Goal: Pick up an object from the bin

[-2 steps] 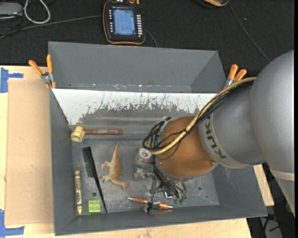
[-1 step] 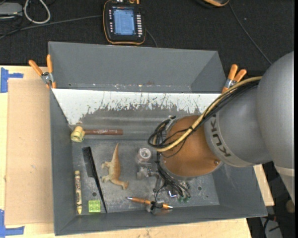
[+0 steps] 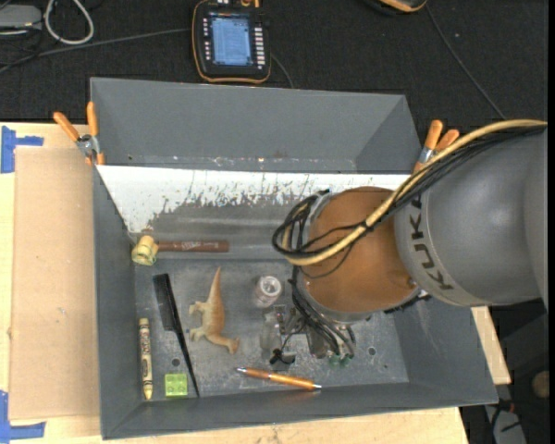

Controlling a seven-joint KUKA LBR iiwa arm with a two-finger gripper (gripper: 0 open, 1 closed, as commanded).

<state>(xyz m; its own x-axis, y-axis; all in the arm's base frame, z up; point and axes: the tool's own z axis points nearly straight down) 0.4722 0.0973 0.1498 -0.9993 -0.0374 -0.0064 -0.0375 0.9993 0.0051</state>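
Note:
My gripper [image 3: 298, 334] reaches down from under the arm's orange cover to the bin floor, right of the middle and near the front. A small silvery round thing [image 3: 268, 289] lies just to its upper left. An orange pencil [image 3: 279, 378] lies flat just in front of it, apart from it. A small green piece [image 3: 339, 360] sits at its right side, partly hidden by the mechanism. An orange toy dinosaur [image 3: 214, 315] lies to its left. I see nothing held.
A mallet with a yellow head and brown handle [image 3: 180, 246] lies at the back left. Along the left side lie a black comb [image 3: 172, 320], a pale yellow crayon [image 3: 145, 357] and a green block [image 3: 176, 385]. The arm covers the bin's right part.

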